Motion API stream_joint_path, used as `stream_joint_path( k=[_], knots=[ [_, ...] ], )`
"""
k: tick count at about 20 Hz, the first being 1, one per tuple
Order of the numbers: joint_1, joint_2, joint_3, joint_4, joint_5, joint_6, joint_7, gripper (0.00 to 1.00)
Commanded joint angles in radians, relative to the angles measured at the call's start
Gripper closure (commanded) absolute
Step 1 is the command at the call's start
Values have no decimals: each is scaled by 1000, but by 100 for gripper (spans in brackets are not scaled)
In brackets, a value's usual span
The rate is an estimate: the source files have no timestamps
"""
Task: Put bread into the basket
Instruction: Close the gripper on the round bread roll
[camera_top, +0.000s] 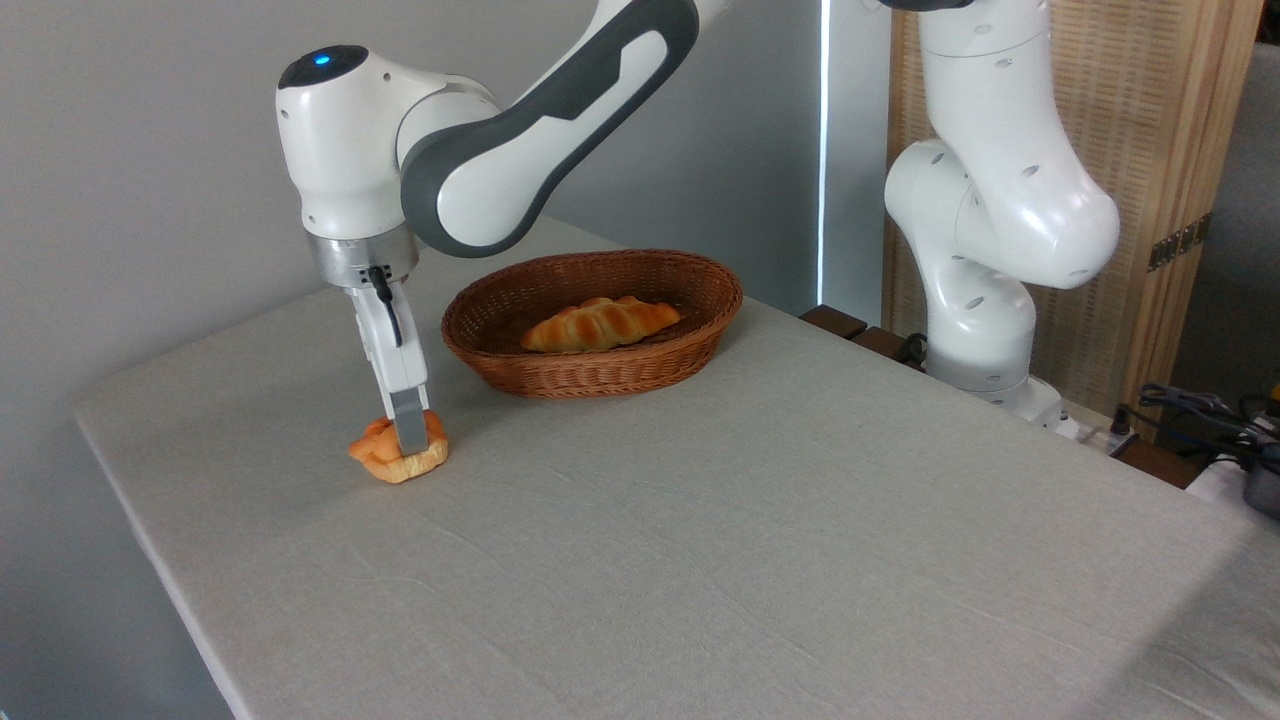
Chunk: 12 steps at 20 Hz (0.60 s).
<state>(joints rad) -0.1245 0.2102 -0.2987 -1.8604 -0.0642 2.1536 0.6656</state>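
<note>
- A table (760, 560) covered by a pale grey cloth, lightly creased, is seen filling the foreground; its near part is bare.
- The bread (398, 452), a small knobbly orange-golden bun with a paler base, is found resting on the cloth toward the left edge of the table, outside the basket and just to its front left.
- The gripper (408, 432) is lowered vertically onto the bun. One grey finger (408, 428) is seen crossing the bun's near face, down to about its mid-height; the other finger is hidden behind. The pincer appears to be set around the bun, but whether it is pressed closed on it cannot be told from this view.
- The basket (600, 372), an oval of brown woven wicker with low sides, is placed farther back, near the table's back edge.
- A braided golden-brown loaf (598, 324) is seen lying inside the basket, lengthwise.
- The white arm base (985, 300) is mounted beyond the table's right rear edge.
- A slatted wooden screen (1150, 140) and a plain grey wall (140, 150) are noted behind.
</note>
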Motion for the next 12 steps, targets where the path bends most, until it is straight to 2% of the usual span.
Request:
stream_joint_path(
  k=[1, 12],
  knots=[
    [2, 11, 1, 33, -12, 5, -1, 83],
    [3, 6, 1, 62, -20, -12, -4, 84]
  ],
)
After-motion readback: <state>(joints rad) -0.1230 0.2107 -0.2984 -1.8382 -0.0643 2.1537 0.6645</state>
